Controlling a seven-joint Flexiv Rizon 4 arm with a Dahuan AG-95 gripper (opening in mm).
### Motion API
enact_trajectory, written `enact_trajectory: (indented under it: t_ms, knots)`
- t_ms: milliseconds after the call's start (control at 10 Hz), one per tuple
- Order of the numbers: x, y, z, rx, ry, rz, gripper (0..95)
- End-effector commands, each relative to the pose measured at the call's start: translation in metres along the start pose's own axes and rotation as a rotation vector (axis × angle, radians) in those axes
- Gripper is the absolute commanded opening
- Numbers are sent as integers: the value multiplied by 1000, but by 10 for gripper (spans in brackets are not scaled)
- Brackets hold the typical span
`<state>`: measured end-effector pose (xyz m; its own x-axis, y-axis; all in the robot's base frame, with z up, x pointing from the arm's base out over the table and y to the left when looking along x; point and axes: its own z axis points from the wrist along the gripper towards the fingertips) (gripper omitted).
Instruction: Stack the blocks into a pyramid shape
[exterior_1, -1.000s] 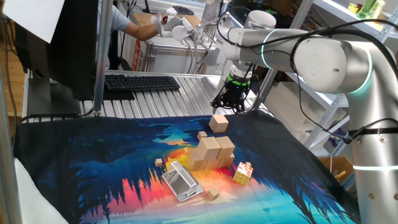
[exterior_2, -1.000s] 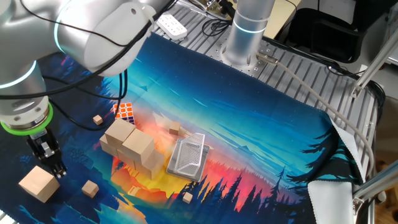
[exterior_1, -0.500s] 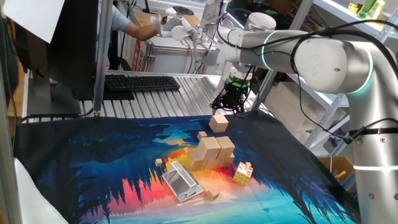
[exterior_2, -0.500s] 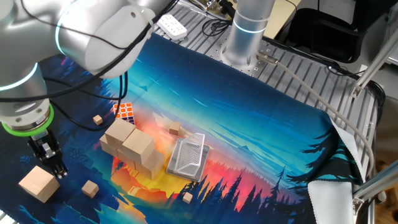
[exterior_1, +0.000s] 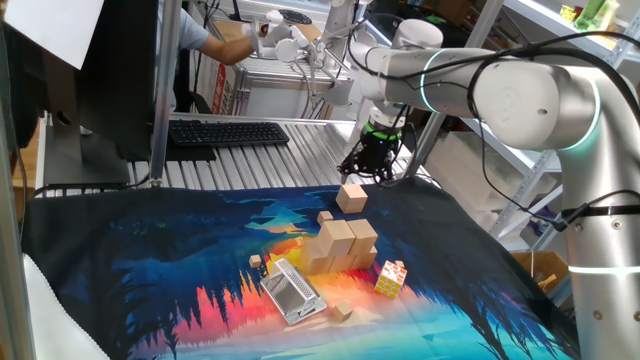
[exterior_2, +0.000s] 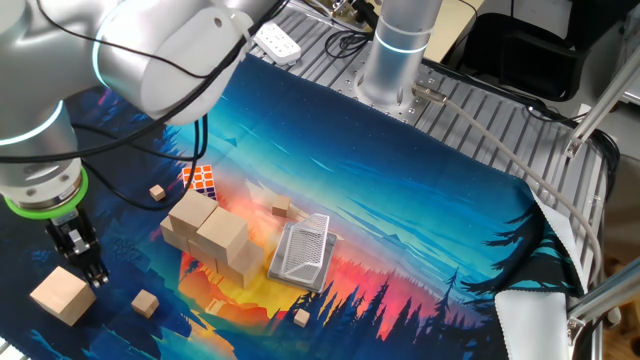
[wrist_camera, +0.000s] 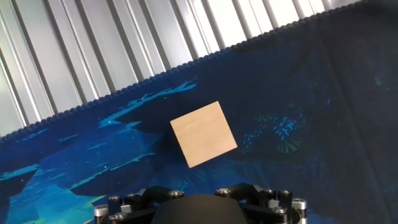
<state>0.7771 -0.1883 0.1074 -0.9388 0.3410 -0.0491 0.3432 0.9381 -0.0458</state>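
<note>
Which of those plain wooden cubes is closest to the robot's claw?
The lone light-tan wooden cube lying apart on the dark edge of the mat, right beside the open gripper. The other large wooden cubes sit clustered together mid-mat.

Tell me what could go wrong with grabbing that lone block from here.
1. The lone block sits rotated in the hand view, so the open gripper may pinch its corners and twist it.
2. The gripper hangs beside it, not over it; descending now could clip an edge.
3. Carrying it low could topple the stack.

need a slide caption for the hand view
Lone wooden block lying on the dark blue mat near its scalloped edge, ribbed metal tabletop beyond.
</note>
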Motion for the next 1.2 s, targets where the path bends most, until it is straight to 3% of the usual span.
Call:
enact_trajectory:
  t_ms: [100, 400, 800, 1000, 1200]
  knots:
    - [0, 0, 0, -2, 5, 2, 950]
    - [0, 3, 4, -8, 12, 9, 950]
    - [3, 25, -4, -6, 5, 39, 950]
    - [4, 33, -5, -5, -7, 16, 950]
    - [4, 36, -7, -13, -1, -18, 950]
